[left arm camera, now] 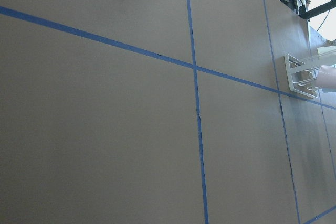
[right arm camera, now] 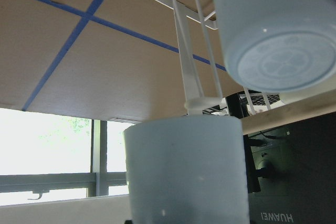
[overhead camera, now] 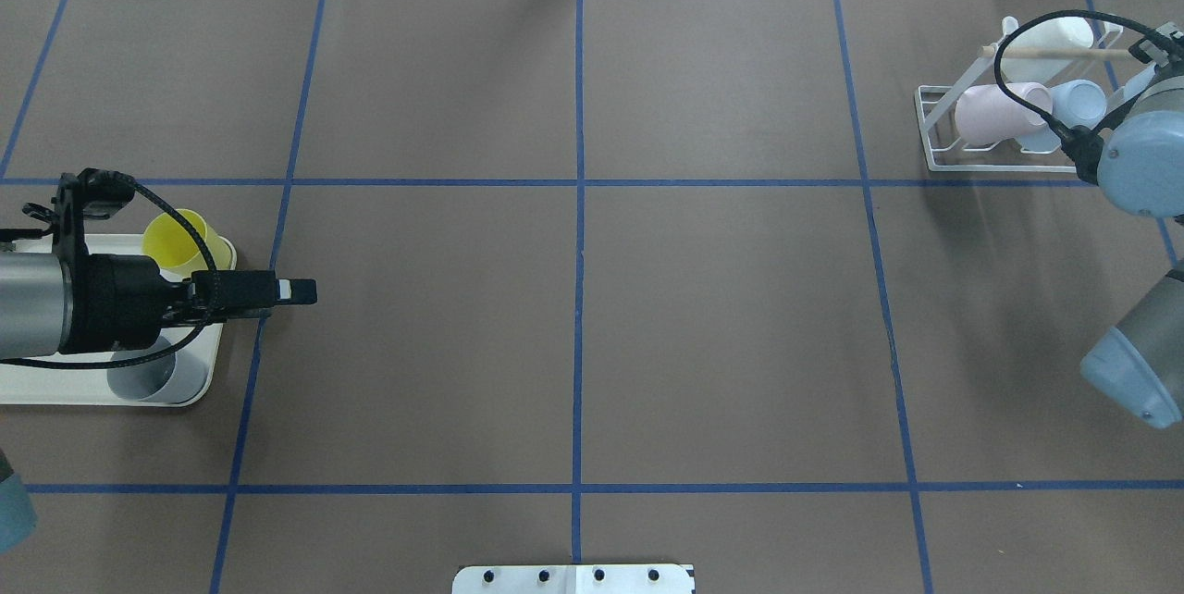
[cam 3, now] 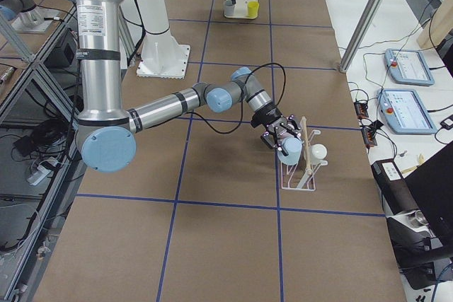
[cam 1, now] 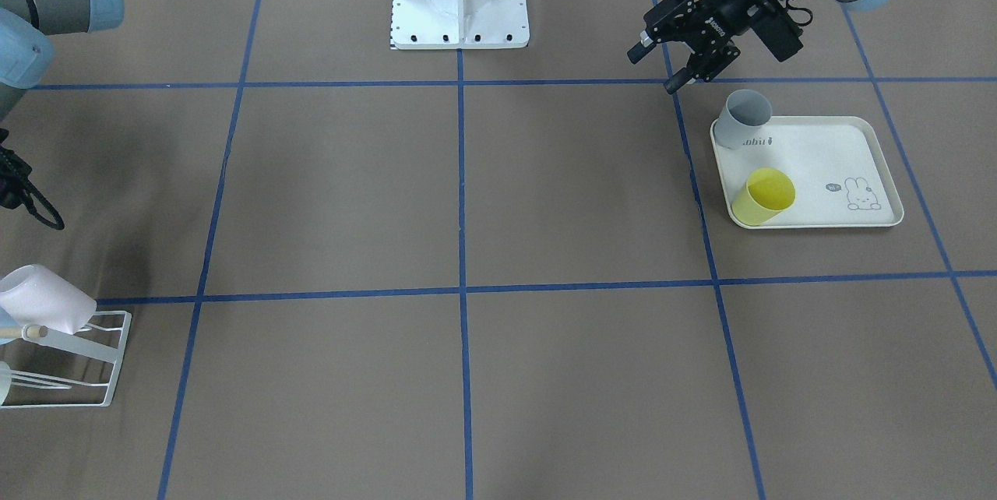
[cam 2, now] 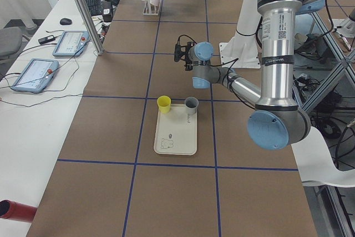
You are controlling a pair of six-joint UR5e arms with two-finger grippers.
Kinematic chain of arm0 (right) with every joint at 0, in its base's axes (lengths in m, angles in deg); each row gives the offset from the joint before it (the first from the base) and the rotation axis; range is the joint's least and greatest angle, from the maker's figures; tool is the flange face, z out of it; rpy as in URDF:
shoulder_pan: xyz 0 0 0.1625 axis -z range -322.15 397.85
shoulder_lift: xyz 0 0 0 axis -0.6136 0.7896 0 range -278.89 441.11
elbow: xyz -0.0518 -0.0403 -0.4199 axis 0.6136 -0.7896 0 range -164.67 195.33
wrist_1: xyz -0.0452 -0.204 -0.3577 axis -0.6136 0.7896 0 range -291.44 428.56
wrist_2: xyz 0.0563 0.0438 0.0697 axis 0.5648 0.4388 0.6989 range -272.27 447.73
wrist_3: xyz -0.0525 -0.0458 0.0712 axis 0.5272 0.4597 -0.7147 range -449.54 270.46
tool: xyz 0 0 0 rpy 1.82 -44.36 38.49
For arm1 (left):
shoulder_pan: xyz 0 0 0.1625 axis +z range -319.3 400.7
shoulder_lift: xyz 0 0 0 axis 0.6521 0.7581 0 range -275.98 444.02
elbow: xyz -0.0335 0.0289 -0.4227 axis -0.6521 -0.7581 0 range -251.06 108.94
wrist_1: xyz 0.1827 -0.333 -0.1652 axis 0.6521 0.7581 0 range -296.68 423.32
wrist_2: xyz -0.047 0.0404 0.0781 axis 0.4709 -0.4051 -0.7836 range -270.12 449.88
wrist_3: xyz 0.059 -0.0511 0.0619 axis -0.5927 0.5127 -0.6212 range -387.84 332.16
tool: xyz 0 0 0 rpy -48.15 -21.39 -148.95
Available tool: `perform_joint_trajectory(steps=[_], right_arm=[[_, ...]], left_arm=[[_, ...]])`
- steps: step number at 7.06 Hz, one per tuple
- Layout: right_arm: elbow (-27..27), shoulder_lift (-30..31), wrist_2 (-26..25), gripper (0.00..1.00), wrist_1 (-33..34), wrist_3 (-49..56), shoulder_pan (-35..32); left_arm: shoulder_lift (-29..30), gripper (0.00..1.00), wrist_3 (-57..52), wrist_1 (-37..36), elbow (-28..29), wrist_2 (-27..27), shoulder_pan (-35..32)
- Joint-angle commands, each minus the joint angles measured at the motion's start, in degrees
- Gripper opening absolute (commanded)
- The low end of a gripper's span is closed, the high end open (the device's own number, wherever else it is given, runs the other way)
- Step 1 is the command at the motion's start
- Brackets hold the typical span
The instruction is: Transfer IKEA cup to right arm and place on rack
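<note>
Worktop (cam 1: 545, 196): brown, with a blue tape grid.

Left end effector (cam 1: 654, 70): jaws apart, nothing between them. It hangs over the worktop just beside the tray (cam 1: 826, 142), at the tray's robot-side corner. The overhead view shows it edge-on, reaching out past the tray edge.

Tray: cream, rabbit print. A grey cup (cam 1: 744, 120) stands in the corner nearest the robot, and a yellow cup (cam 1: 767, 196) in the next corner along the same side. Both are upright and sit apart.

Right arm (cam 3: 170, 104): stretched low across to the rack (overhead camera: 999, 167) at the far end of the worktop.

Right end effector (cam 3: 283, 142): at the rack, with a blue cup (cam 3: 291, 149) right at its fingers. It shows clearly only in the side view, but the cup is clamped.

Right wrist view: the blue cup fills the lower frame, close to the lens. A white rack prong ends right at its upper edge. Cannot tell whether the cup sits on the prong. A second blue cup (right arm camera: 278, 40) is above and to the right, base towards the camera.

Also on the rack: a pink cup (overhead camera: 994, 113), lying slanted, and a white cup (overhead camera: 1050, 34) behind it.
</note>
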Motion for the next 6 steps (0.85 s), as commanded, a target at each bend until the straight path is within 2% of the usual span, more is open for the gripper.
perform_joint_trajectory(steps=[1, 4, 5, 6], right_arm=[[-4.2, -0.2, -0.2, 0.0, -5.5, 0.4, 0.1], [-5.2, -0.7, -0.2, 0.0, -6.7, 0.7, 0.3], [-5.3, -1.0, -0.2, 0.07, -6.8, 0.5, 0.4], [-5.5, -1.3, -0.1, 0.56, -7.1, -0.4, 0.4]], left_arm=[[0.1, 1.0, 0.0, 0.0, 0.0, 0.0, 0.0], [0.2, 1.0, 0.0, 0.0, 0.0, 0.0, 0.0], [0.2, 1.0, 0.0, 0.0, 0.0, 0.0, 0.0], [0.3, 1.0, 0.0, 0.0, 0.0, 0.0, 0.0]])
